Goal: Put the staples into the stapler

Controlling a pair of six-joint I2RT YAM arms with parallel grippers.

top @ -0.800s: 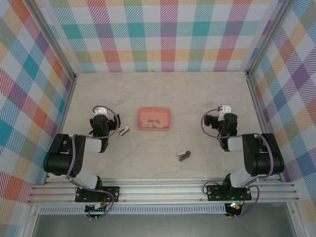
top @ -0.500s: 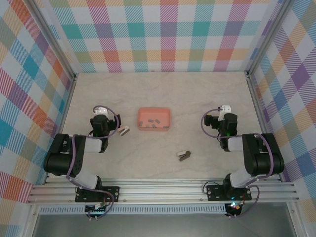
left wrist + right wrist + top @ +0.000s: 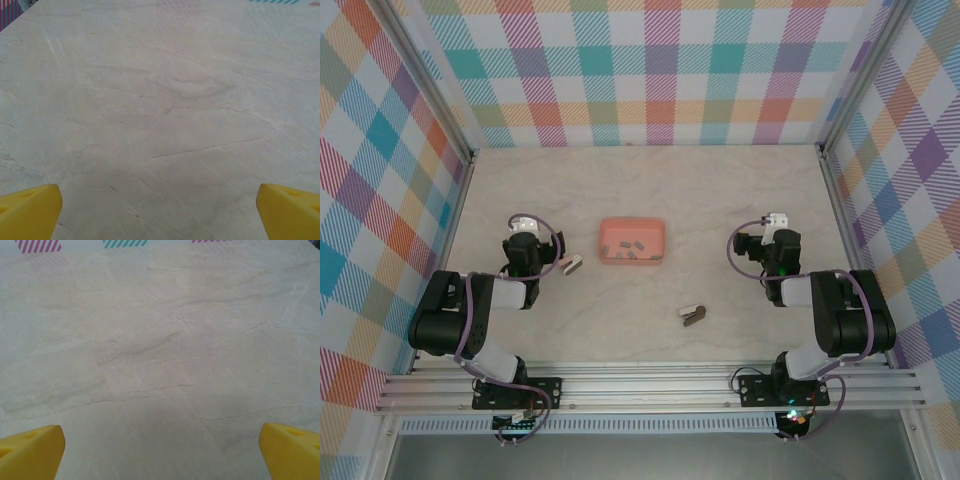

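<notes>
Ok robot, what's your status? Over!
Left gripper and right gripper open, empty. Staples lying in the pink tray. One stapler left of tray, another stapler nearer the front. Nothing blocking.

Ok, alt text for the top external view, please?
A salmon-pink tray holding tiny dark staples sits mid-table between the black left arm and right arm. One small pale stapler lies nearer the bases; a similar small object lies beside the left arm.

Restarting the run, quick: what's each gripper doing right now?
Left gripper: open, holding nothing.
Right gripper: open, holding nothing.
</notes>
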